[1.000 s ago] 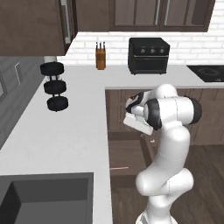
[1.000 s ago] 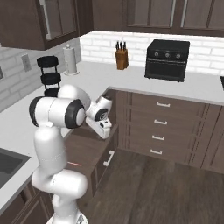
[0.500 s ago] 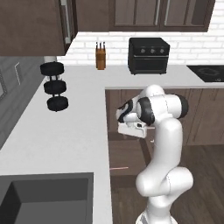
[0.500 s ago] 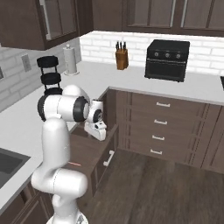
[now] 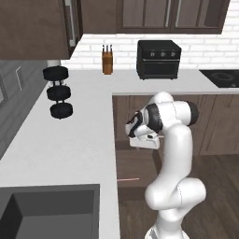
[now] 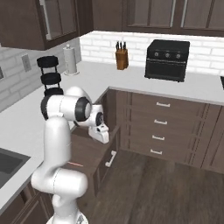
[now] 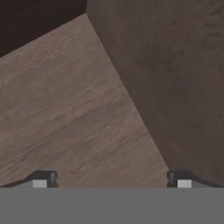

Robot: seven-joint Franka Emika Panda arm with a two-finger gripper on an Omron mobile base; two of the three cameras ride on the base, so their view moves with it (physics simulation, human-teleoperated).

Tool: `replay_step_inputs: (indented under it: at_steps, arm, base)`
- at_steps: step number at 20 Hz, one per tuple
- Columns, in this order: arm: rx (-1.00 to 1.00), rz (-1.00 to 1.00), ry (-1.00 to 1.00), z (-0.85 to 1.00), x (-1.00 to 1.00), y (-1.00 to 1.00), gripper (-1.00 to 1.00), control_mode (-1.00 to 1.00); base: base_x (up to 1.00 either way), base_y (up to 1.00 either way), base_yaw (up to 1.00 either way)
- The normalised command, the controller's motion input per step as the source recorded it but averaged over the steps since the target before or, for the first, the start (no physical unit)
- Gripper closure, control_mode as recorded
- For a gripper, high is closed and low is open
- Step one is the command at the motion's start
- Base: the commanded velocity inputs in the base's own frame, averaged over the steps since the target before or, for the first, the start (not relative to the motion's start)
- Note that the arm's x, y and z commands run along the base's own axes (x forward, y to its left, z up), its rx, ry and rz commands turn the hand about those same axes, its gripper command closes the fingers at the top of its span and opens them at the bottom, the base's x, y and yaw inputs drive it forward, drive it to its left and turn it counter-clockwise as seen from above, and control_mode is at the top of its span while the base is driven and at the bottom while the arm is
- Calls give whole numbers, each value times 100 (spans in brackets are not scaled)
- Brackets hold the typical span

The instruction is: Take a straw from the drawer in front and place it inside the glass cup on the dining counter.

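The drawer [image 6: 94, 151] stands pulled out below the counter corner, with its silver bar handle [image 6: 110, 158] on the front. The thin pink-red straw [image 6: 75, 164] lies flat on the drawer floor, also seen as a short line, the straw [image 5: 127, 179]. My gripper [image 6: 104, 139] hangs over the far end of the drawer [image 5: 137, 163], well apart from the straw, pointing down. In the hand view the gripper [image 7: 111, 181] is open, its fingertips [image 7: 43, 179] wide apart over bare wood floor beside a drawer wall. The glass cup and the dining counter are out of view.
The white worktop [image 5: 70, 140] wraps around the corner, carrying a black stacked stand [image 5: 58, 93], a knife block [image 5: 108, 61] and a black toaster oven [image 5: 158, 59]. A sink [image 5: 46, 212] lies at the near left. More drawers [image 6: 162, 127] line the right cabinet run.
The arm has folded in and brought the hand lower, down over the open drawer. The jaws have stayed wide apart. The straw has moved slightly outward with the drawer.
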Motion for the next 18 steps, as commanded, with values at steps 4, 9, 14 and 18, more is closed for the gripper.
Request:
replay_step_inputs:
  at_steps: [4,9,14,18]
  arm:
    - [-8,0,-2,-28,-5,-50,-100,-100]
    - [-5,0,-6,-8,-24,-84,-100,-100]
    - [0,0,-6,0,-36,-100,-100,-100]
    - [0,0,-8,12,-17,-100,-100,-100]
  base:
    - [0,0,0]
    - [0,0,0]
    - [0,0,0]
    - [0,0,0]
